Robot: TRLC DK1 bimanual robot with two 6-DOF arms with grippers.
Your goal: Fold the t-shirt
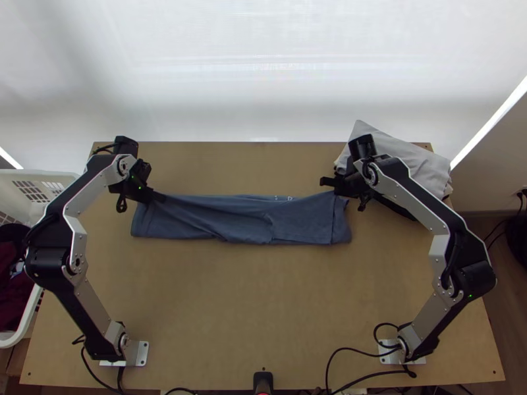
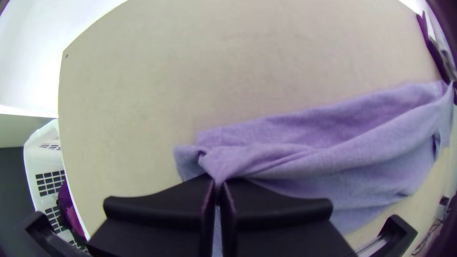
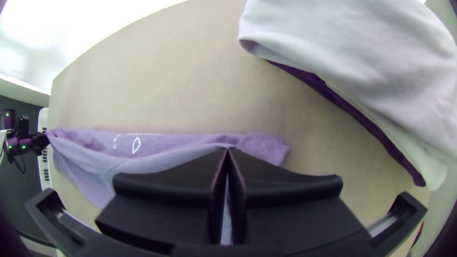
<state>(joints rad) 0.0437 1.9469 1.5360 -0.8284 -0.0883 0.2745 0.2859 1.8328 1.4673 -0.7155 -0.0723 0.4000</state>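
A blue-grey t-shirt (image 1: 237,220) lies as a long, narrow folded strip across the middle of the table, its upper layer pulled taut between both grippers. My left gripper (image 1: 158,196) is shut on the cloth at the strip's left end. At the right end my right gripper (image 1: 331,184) is shut on the shirt's far edge. In the left wrist view the left gripper (image 2: 219,183) pinches a gathered bit of the shirt (image 2: 304,157). The right wrist view has the right gripper (image 3: 227,152) closed on the shirt (image 3: 157,147), with small white marks along the fabric.
A stack of folded cloths, light grey on top (image 1: 412,161), stands at the table's far right corner, close by the right gripper. A white basket (image 1: 49,178) with dark red and black cloth stands off the left edge. Bare tabletop (image 1: 250,296) lies nearer the bases.
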